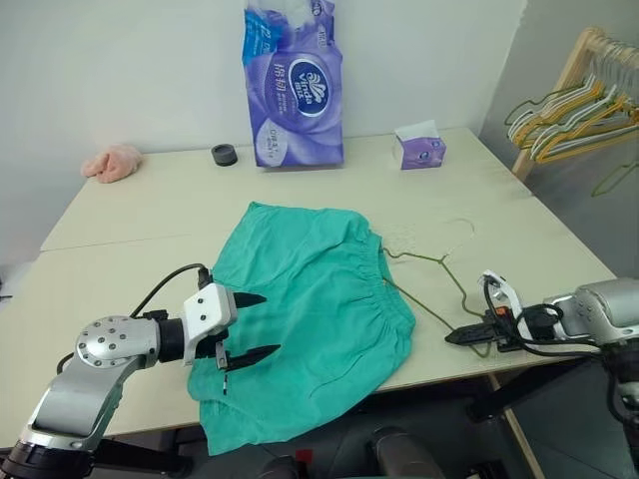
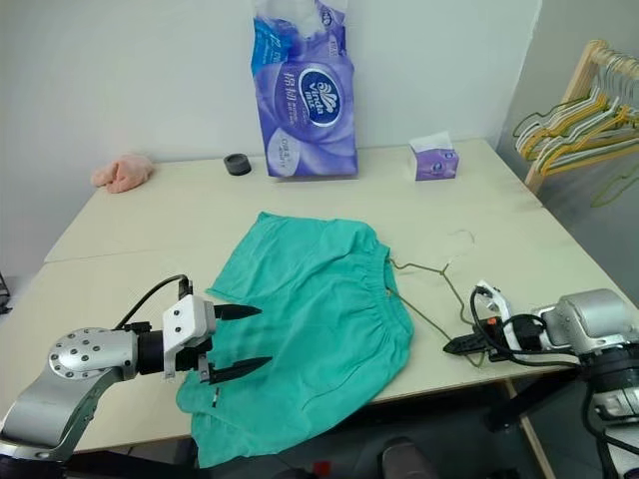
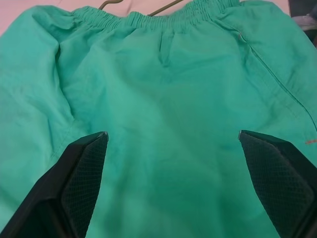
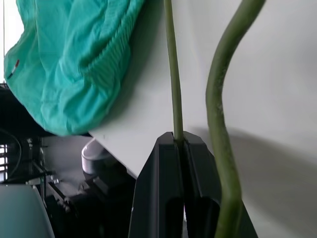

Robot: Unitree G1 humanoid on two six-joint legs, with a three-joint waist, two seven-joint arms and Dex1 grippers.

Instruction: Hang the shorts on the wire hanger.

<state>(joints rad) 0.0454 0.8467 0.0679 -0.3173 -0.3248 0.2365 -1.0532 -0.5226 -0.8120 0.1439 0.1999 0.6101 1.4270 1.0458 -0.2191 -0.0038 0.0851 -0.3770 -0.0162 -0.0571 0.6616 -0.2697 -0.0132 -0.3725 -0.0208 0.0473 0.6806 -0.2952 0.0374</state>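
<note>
- On the table (image 1: 150, 210), head views: the shorts (image 1: 310, 309) lie flat, hem over the near edge; the wire hanger (image 1: 439, 274) has one end inside the waistband.
- Left gripper (image 1: 252, 325) hovers over the shorts' near part, fingers wide apart, empty.
- Left wrist view: both fingers (image 3: 81, 183) splayed above teal cloth.
- Right wrist view: right gripper (image 4: 181, 144) pinched closed on the hanger's thin wire.

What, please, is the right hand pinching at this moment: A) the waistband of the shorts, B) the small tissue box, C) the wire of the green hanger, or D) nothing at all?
C: the right hand is shut on the thin wire hanger, beside the shorts.
</note>
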